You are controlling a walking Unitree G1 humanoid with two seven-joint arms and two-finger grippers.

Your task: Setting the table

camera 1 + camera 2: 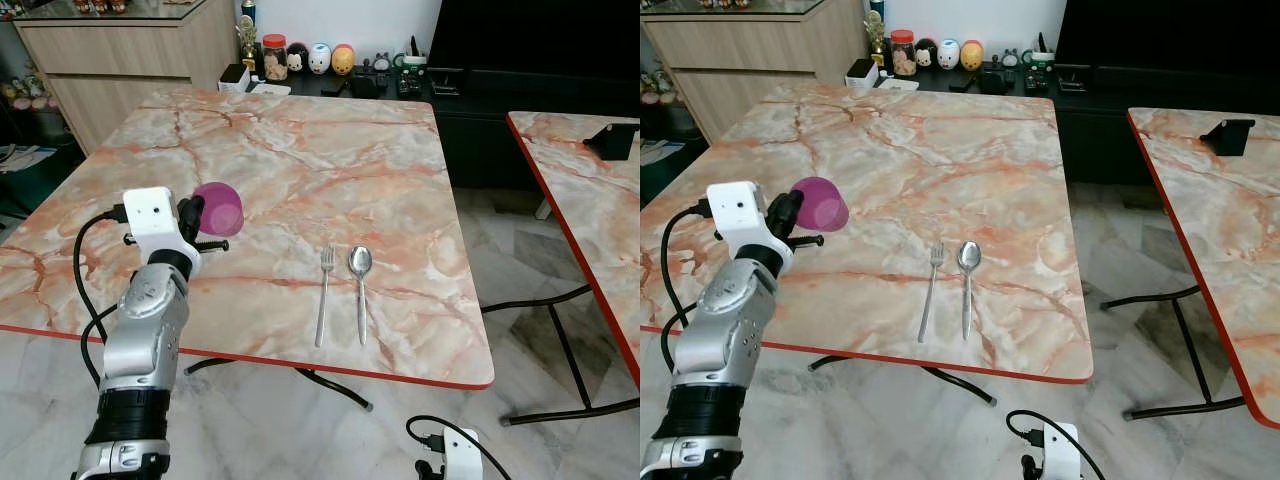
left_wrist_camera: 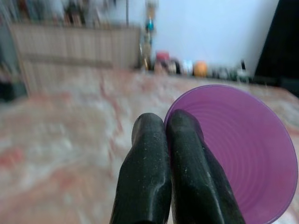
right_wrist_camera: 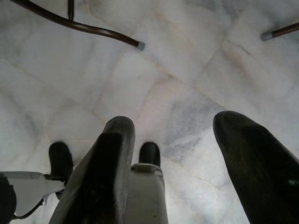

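Note:
A purple plastic cup (image 1: 219, 208) is held above the left part of the marble table (image 1: 300, 150), tipped on its side. My left gripper (image 1: 196, 215) is shut on its rim; in the left wrist view the two black fingers (image 2: 154, 177) pinch the cup's wall (image 2: 243, 158), one inside it. A fork (image 1: 324, 292) and a spoon (image 1: 360, 288) lie side by side near the table's front edge, right of the cup. My right gripper (image 3: 175, 163) hangs low beside the table, open, pointing at the floor.
A second marble table (image 1: 590, 190) stands to the right across a gap of tiled floor. A dark low cabinet (image 1: 400, 85) with jars and figurines runs behind. A wooden sideboard (image 1: 120, 50) is at the back left. Table legs (image 3: 93, 28) cross the floor.

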